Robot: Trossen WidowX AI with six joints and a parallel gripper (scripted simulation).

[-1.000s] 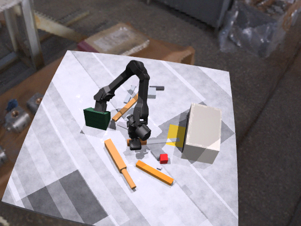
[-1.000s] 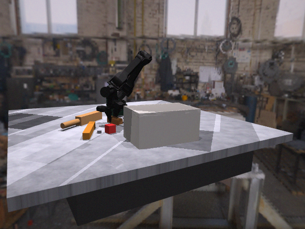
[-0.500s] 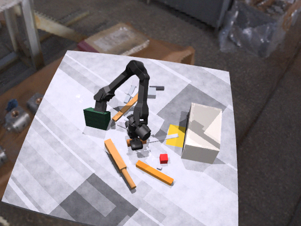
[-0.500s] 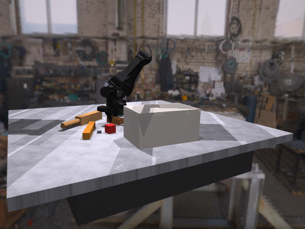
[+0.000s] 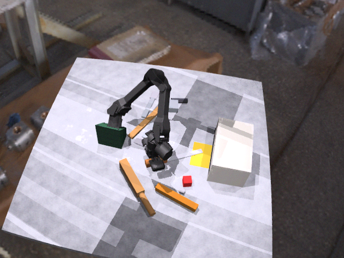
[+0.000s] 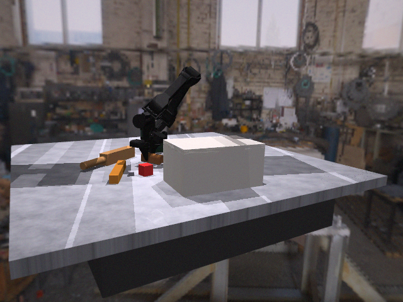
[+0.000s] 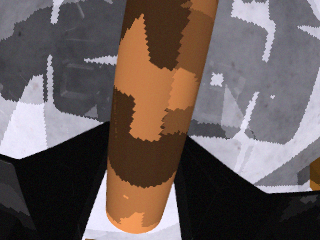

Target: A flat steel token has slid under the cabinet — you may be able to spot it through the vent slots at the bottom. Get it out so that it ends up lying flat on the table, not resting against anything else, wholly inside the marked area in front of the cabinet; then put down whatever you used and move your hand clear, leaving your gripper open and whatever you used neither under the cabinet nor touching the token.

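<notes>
My gripper (image 5: 156, 162) (image 6: 146, 156) (image 7: 144, 135) is shut on the round orange-brown handle (image 5: 147, 163) (image 6: 157, 158) (image 7: 155, 100) of a thin-rod tool, low over the table. The rod (image 5: 179, 158) reaches toward the cabinet, and a pale flat piece (image 5: 195, 152) at its far end lies over the yellow marked area (image 5: 196, 161), short of the cabinet front. The pale cabinet (image 5: 233, 147) (image 6: 211, 167) stands right beyond that area. I cannot make out the steel token; the vent slots and the space under the cabinet are hidden.
A red cube (image 5: 187, 181) (image 6: 145, 169), a small grey piece (image 5: 181, 191) (image 6: 130, 173) and an orange bar (image 5: 176, 196) (image 6: 117, 172) lie nearby. An orange paddle (image 5: 131, 177) (image 6: 118, 155), another orange bar (image 5: 144, 122), a green block (image 5: 110, 136) and grey-blue tools (image 5: 173, 106) are farther off.
</notes>
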